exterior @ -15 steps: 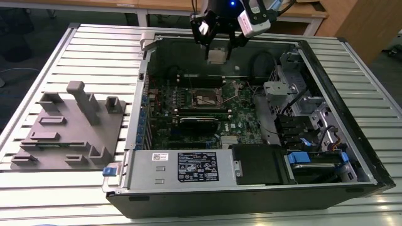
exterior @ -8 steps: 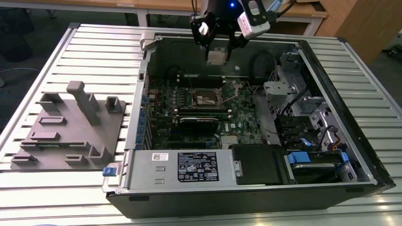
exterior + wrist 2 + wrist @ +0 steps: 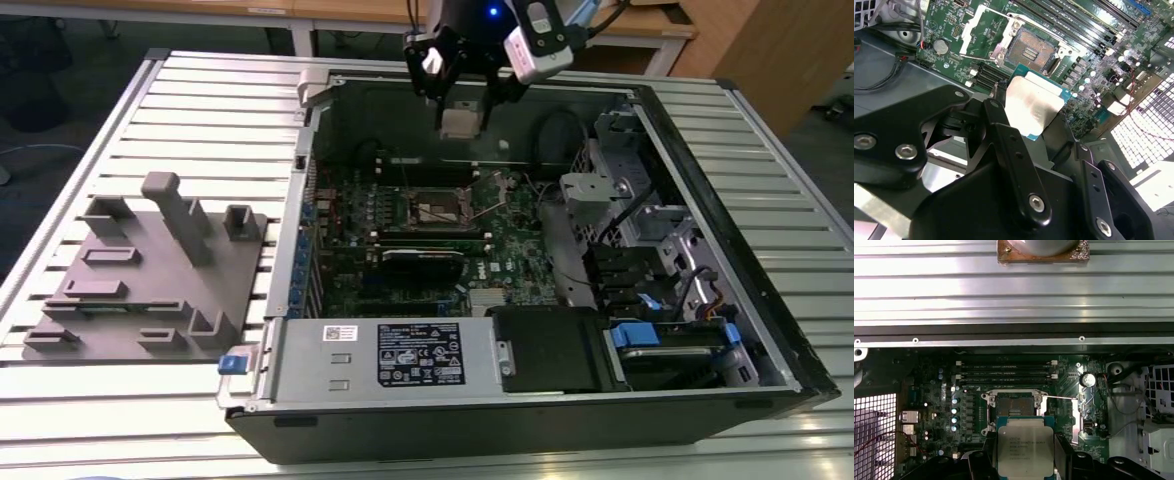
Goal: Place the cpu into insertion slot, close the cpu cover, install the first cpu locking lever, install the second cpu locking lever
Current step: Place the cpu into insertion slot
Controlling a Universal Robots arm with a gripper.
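- Gripper (image 3: pixel 1030 117) links loom closest in the second wrist view; jaws are closed partway on the cpu (image 3: pixel 1036 102), pinching two opposite edges, silver lid facing the camera.
- Exterior view puts the cpu (image 3: pixel 458 123) up in the air by the far wall of the open PC case (image 3: pixel 747 330), well above the motherboard (image 3: pixel 514 260).
- Insertion slot (image 3: pixel 1029 50) is bare, tan contacts exposed, nothing seated; the chip is clear of it.
- cpu cover (image 3: pixel 967 31) is flipped open beside the slot; one thin locking lever (image 3: pixel 1060 398) sticks out sideways.
- My read: step one, placing the cpu, carry phase; cover and both levers not yet done.
- Seating calls for the chip centred over the slot, square to the dark rim, level, then a gentle release with no push.
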